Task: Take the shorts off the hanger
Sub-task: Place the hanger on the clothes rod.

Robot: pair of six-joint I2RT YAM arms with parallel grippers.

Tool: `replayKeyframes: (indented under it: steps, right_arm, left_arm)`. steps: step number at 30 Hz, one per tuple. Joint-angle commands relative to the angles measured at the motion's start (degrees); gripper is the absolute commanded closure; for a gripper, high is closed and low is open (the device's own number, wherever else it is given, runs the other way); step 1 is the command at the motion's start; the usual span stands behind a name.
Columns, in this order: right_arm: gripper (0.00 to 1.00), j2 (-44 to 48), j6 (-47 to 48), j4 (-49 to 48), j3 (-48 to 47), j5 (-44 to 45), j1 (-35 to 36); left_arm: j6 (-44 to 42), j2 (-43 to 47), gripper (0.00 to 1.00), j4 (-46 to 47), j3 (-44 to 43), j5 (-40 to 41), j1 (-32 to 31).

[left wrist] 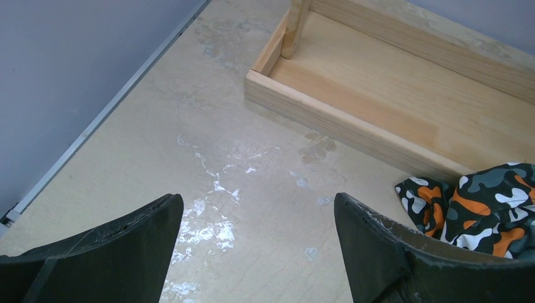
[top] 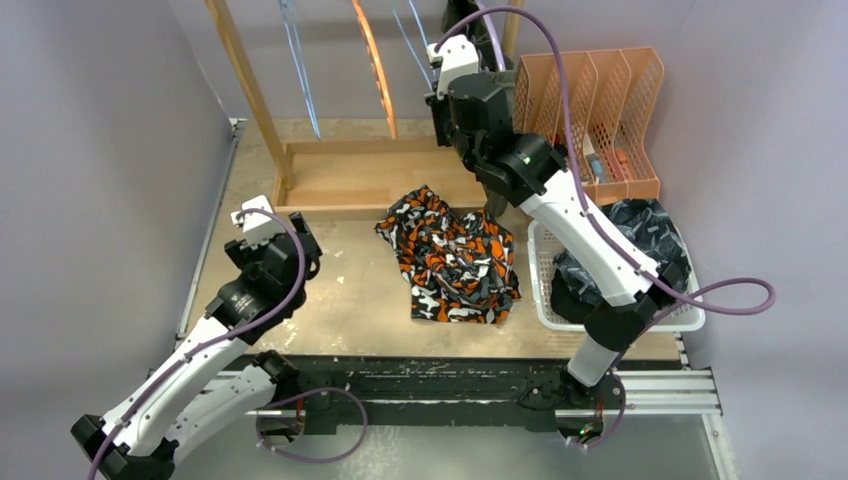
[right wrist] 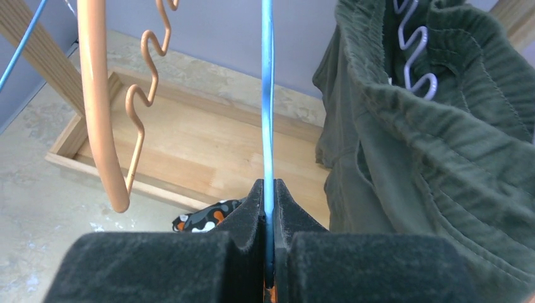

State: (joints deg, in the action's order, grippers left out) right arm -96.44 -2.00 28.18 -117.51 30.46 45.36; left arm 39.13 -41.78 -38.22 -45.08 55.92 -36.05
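The right gripper is clenched on the blue hanger, whose thin bar is pinched upright between the two dark pads; the right arm is stretched to the far side of the table, up at the wooden rack. Just to the right of that gripper the olive green shorts hang on a pale wire hanger, whose wavy wire shows inside the waistband. Whether the cloth touches the gripper cannot be told. To the left of the blue hanger an orange hanger hangs bare. Below them lies the rack's shallow wooden base. The orange, black and white blotched shorts lie crumpled on the table just near of that base, about mid-table. At the right stands a white basket, holding dark patterned shorts heaped above its rim and partly hidden by the right arm. Beyond the basket, at the far right, stands an orange desk organiser. The left gripper is released, its jaws spread wide and holding nothing, poised over bare table at the left, near the rack base's left corner and apart from the blotched shorts.
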Motion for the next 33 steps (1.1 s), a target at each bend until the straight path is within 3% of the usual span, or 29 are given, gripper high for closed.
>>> replayKeyframes:
  steps: [1, 6, 15, 33]
  right_arm:
    - [1.0, -1.4, 0.1, 1.2, -4.7, -2.3, -0.2]
    - [1.0, -5.8, -4.8, 8.2, -12.9, -8.7, -2.8]
    - [1.0, -9.1, -4.4, 12.4, -14.5, -12.2, -2.9]
    - [0.95, -4.0, -4.9, 7.2, -6.1, -18.8, -2.9]
  left_arm:
    - [-1.6, 1.4, 0.11, 2.6, 0.6, 0.5, 0.2]
    - [-0.6, 2.7, 0.11, 1.1, 0.1, 0.8, 0.1]
    - [-0.6, 2.9, 0.11, 1.5, 0.5, -0.2, 0.2]
    - [-0.9, 0.9, 0.12, 1.2, 0.1, -1.4, 0.2]
